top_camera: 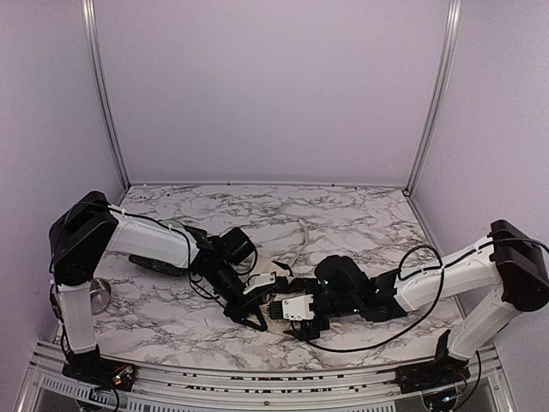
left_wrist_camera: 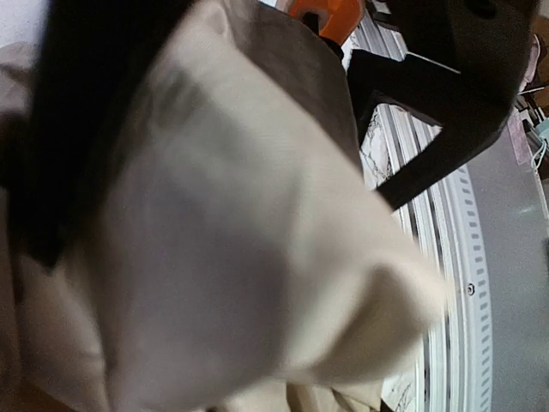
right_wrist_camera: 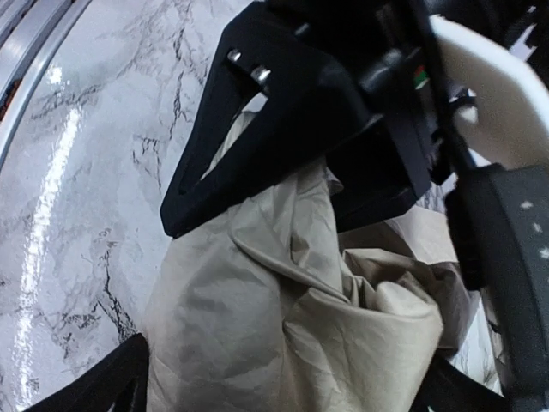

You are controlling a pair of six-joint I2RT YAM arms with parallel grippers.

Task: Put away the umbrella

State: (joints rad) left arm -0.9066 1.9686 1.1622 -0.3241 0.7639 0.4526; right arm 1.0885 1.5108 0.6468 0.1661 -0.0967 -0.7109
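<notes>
The umbrella (right_wrist_camera: 283,309) is a crumpled cream-beige bundle lying on the marble table (right_wrist_camera: 94,197). In the left wrist view its fabric (left_wrist_camera: 232,240) fills much of the frame, blurred and very close. From the top view it is mostly hidden under the two grippers, which meet at the table's front middle. My left gripper (top_camera: 251,314) is shut on the fabric, and one of its black fingers (right_wrist_camera: 249,137) presses on the bundle's far end. My right gripper (right_wrist_camera: 274,395) stands open, with a finger on either side of the bundle's near end. No handle or shaft shows.
A metal rail (top_camera: 257,378) runs along the near edge of the table. A small grey disc (top_camera: 101,293) lies at the left by the left arm's base. A dark object (top_camera: 159,263) lies under the left forearm, and a thin white cord (top_camera: 302,230) lies mid-table. Lilac walls close in the back and sides.
</notes>
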